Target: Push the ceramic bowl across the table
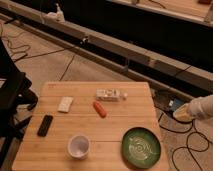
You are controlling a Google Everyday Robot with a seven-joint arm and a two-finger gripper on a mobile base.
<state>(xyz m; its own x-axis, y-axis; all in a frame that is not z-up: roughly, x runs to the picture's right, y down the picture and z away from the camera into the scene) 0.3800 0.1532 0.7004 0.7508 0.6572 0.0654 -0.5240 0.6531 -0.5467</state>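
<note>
The dark-green ceramic bowl [141, 146] with a pale spiral inside sits on the light-wood table [117, 127] near its front right corner. My gripper [183, 114] shows at the right edge of the view, off the table's right side and above the floor. It is apart from the bowl, to the right of it and farther back. The white arm [204, 106] runs out of view to the right.
On the table stand a white cup [78, 146], a black remote [45, 125], a white packet [65, 104], an orange-red object [100, 109] and a clear bottle lying on its side. A black chair [11, 95] stands at the left. Cables [192, 142] lie on the floor at the right.
</note>
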